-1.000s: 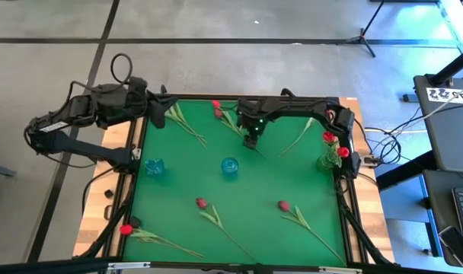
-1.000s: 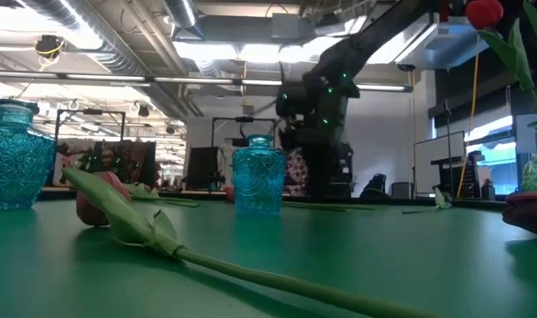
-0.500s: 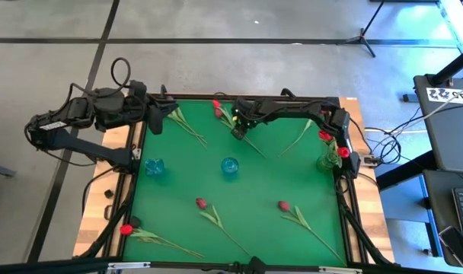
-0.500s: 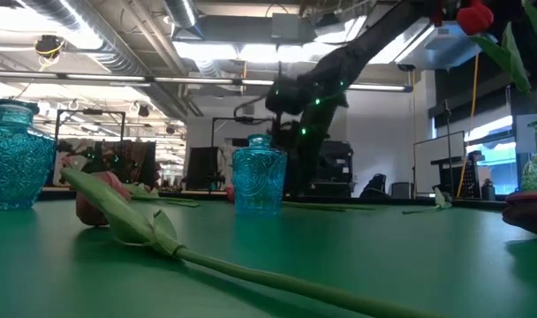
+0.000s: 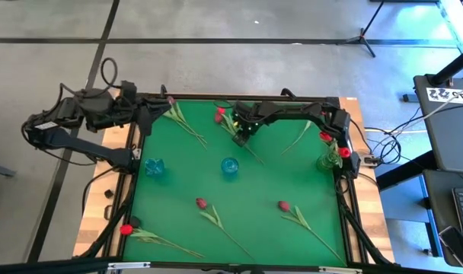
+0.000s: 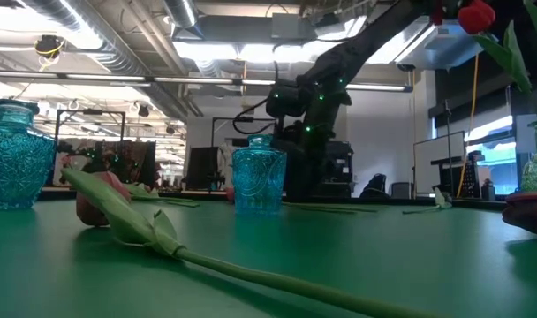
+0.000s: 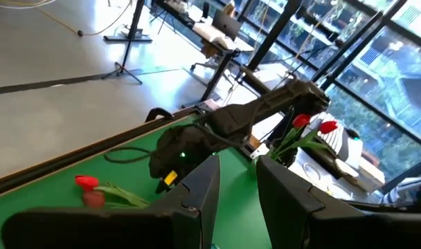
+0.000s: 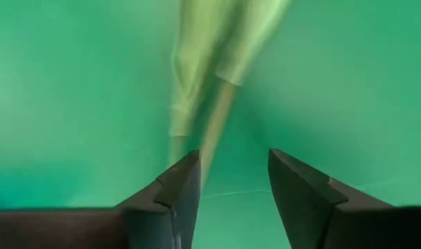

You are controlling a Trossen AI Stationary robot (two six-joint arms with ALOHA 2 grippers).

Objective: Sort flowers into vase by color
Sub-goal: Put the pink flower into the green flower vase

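A red tulip lies near the far edge, head (image 5: 220, 114) toward the far side, its green stem (image 5: 250, 147) slanting toward the table's middle. My right gripper (image 5: 243, 131) hovers over that stem, open; in the right wrist view the stem and leaves (image 8: 217, 117) lie just ahead of my open right gripper (image 8: 231, 183). My left gripper (image 5: 150, 114) waits mostly closed at the far left corner, beside another tulip (image 5: 184, 122). More red tulips lie at the near side (image 5: 201, 203), (image 5: 283, 205), (image 5: 126, 228). Two red tulips (image 5: 328, 138) stand in a greenish vase (image 5: 327, 161) at the right edge.
Two blue glass vases stand on the table, one left (image 5: 154, 167) and one in the middle (image 5: 229, 167); the middle one (image 6: 258, 181) sits in front of the right arm in the low view. A loose green stem (image 5: 301, 135) lies far right. A raised frame (image 5: 144, 141) borders the green mat.
My right gripper has moved toward the table's far left, from near the stem's lower end up along it toward the red tulip's head, then settled slightly back over the stem. My left arm has drawn back a little toward the table's left edge.
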